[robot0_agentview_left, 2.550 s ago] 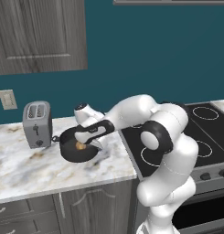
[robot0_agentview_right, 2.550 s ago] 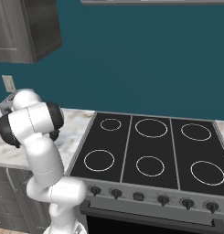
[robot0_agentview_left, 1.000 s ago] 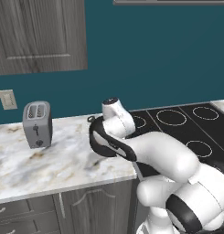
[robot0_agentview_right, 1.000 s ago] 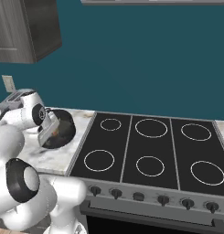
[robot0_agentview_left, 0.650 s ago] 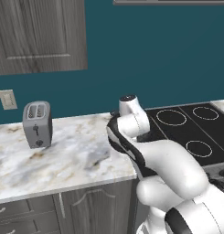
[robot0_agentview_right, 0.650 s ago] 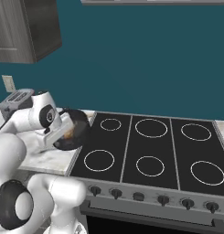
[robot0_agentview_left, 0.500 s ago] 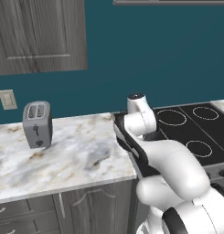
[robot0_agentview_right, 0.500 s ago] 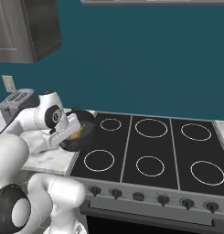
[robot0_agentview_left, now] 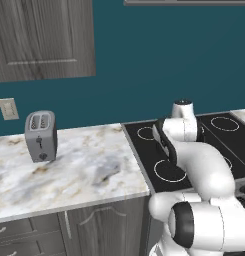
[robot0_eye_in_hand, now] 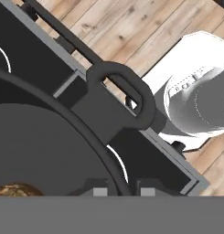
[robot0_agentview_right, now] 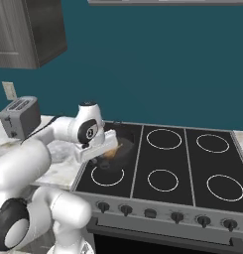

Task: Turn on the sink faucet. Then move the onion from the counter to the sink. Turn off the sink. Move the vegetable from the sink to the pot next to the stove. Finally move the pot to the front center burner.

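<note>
Black stove beside marble counter — pincer clamps the pot rim above it.

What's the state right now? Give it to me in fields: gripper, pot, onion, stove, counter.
gripper: shut on the pot's rim
pot: held, over the stove's left burners
onion: inside the pot
stove: front center burner bare, pot not yet there
counter: toaster at its back
</note>
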You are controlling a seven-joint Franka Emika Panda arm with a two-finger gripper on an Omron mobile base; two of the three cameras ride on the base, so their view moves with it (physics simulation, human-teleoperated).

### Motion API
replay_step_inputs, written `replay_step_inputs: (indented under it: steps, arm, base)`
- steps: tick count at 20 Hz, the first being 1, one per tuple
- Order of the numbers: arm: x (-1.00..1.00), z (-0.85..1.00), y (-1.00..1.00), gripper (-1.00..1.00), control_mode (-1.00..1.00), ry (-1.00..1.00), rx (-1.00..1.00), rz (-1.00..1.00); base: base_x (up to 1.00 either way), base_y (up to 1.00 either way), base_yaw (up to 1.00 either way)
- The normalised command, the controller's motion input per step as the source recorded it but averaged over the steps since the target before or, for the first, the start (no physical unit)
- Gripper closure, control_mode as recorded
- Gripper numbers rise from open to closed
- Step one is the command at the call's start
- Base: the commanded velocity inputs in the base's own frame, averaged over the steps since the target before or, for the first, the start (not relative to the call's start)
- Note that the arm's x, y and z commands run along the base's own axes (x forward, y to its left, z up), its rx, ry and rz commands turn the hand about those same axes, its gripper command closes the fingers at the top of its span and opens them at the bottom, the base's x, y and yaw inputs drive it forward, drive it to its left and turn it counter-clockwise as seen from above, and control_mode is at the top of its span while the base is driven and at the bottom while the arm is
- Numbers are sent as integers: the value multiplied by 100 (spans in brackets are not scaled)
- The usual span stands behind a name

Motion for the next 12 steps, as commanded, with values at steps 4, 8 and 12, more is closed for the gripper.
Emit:
replay_step_inputs:
  steps: [4, 8, 12]
  arm:
    - [20, 0, -93, 100, -100, 2, 8, -22]
    - [18, 0, -87, 100, -100, 2, 7, -19]
    - [11, 0, -87, 100, -100, 6, 5, -16]
  base:
    - [0, 0, 0]
    - [0, 0, 0]
    - [0, 0, 0]
